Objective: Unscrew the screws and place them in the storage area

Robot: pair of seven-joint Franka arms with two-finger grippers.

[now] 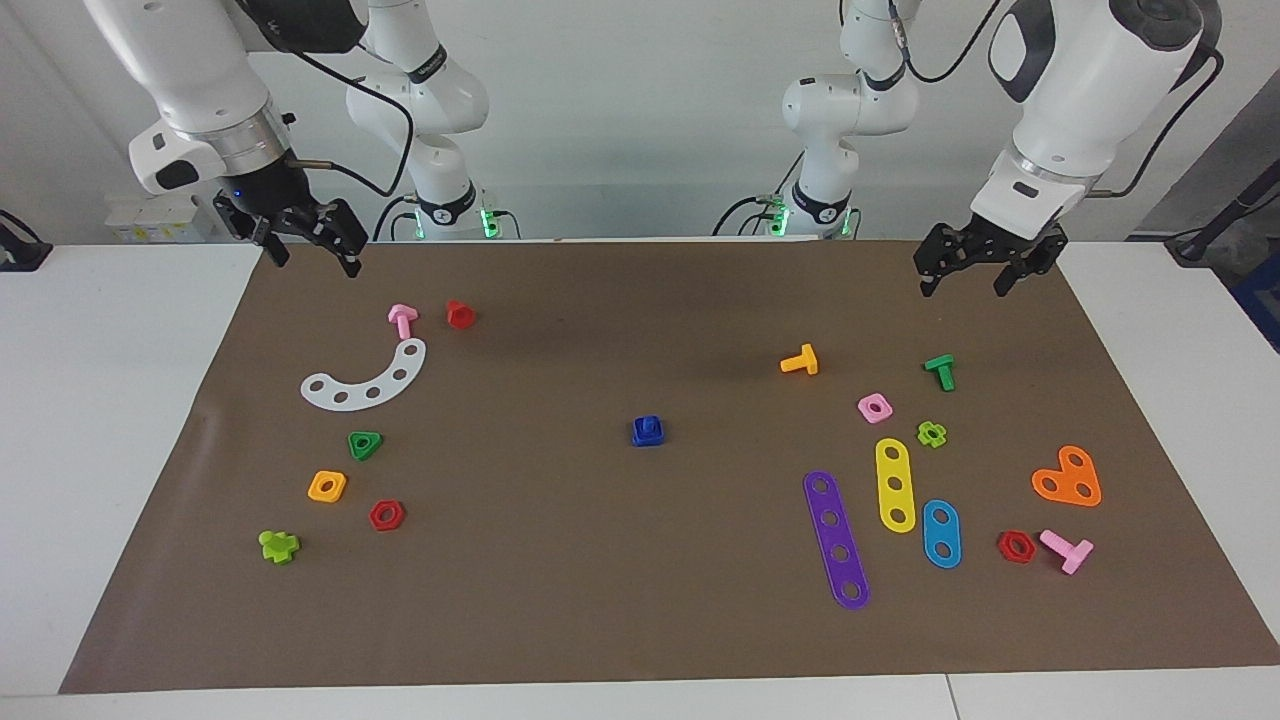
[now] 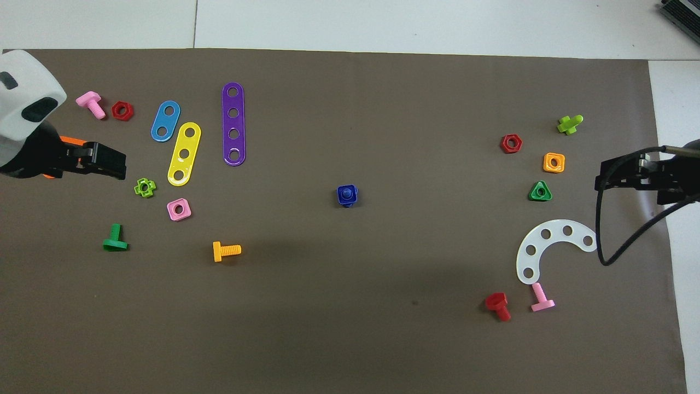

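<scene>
The dark-blue screw (image 1: 650,426) stands in a blue square nut (image 1: 646,436) at the middle of the brown mat, and it also shows in the overhead view (image 2: 345,192). The storage area (image 1: 338,528) is bare mat among a green triangle nut (image 1: 365,444), an orange square nut (image 1: 327,486), a red hexagon nut (image 1: 386,515) and a lime bolt (image 1: 279,546), at the right arm's end. My left gripper (image 1: 962,281) hangs open and empty over the mat at the left arm's end. My right gripper (image 1: 312,262) hangs open and empty over the mat's edge at the right arm's end, waiting.
At the left arm's end lie purple (image 1: 836,538), yellow (image 1: 895,484) and blue (image 1: 941,533) strips, an orange heart plate (image 1: 1068,478), and orange (image 1: 800,361), green (image 1: 940,371) and pink (image 1: 1067,549) bolts. A white curved strip (image 1: 366,379) lies near the storage area.
</scene>
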